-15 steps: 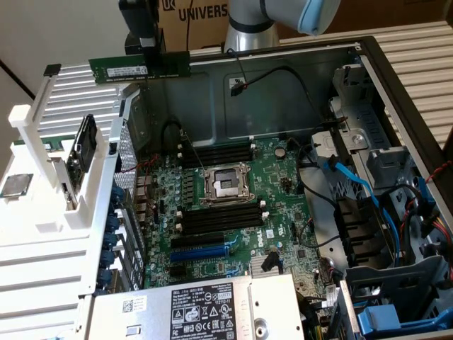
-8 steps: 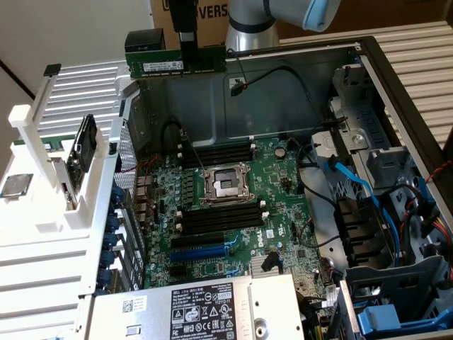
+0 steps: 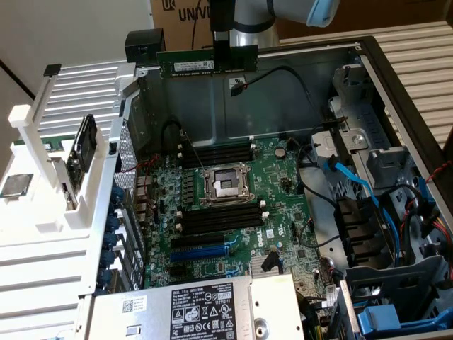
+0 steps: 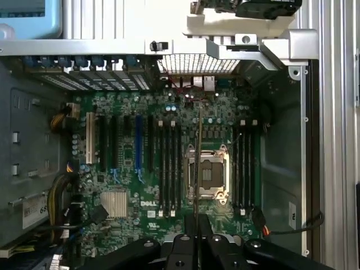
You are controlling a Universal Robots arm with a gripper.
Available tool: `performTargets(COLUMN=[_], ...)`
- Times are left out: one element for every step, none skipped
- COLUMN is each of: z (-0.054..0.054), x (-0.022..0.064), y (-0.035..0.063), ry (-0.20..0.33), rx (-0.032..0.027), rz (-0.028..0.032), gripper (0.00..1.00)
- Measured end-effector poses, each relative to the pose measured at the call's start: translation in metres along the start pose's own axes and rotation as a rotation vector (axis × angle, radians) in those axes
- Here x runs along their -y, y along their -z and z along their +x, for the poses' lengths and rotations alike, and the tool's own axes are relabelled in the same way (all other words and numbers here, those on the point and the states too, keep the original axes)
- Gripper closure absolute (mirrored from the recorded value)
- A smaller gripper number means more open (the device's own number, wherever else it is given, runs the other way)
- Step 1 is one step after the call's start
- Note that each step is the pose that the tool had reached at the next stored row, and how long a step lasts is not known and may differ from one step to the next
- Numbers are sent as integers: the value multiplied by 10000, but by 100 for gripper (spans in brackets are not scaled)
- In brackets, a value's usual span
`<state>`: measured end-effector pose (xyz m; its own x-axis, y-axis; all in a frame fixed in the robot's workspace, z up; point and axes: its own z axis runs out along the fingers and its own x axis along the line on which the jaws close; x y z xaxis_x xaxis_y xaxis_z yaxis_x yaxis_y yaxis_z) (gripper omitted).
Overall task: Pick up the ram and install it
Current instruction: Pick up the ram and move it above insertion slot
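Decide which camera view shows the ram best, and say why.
The exterior view: the ram shows side-on along its length, label visible, held by the gripper. The wrist view shows it edge-on, a thin strip.

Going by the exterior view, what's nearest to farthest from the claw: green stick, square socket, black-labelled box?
1. The ram, held in the gripper, at the view's top.
2. The CPU socket, mid-motherboard.
3. The black-labelled box, at the bottom edge.

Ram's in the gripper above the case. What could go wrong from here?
1. In the wrist view the ram hangs edge-on over the CPU socket, not the black memory slots; a slip could hit the socket.
2. The gripper seems to hold it slightly off-centre, so it may tilt when seated.
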<state>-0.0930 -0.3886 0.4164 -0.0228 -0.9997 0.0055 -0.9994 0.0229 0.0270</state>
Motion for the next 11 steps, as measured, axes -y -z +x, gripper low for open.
performTargets(z=[6, 17, 21, 26, 30, 34, 39, 45, 49, 60, 66], x=[10, 24, 29, 33, 35, 37, 38, 39, 39, 41, 42], y=[0, -1, -2, -3, -4, -6, -10, -15, -23, -45, -60], ry=[0, 0, 0, 0, 0, 0, 0, 0, -1, 0, 0], rx=[1, 1, 2, 1, 1, 0, 1, 1, 1, 1, 0], rz=[1, 1, 1, 1, 1, 0, 1, 0, 1, 0, 1], gripper=[87, 87, 87, 87, 87, 87, 87, 87, 87, 87, 87])
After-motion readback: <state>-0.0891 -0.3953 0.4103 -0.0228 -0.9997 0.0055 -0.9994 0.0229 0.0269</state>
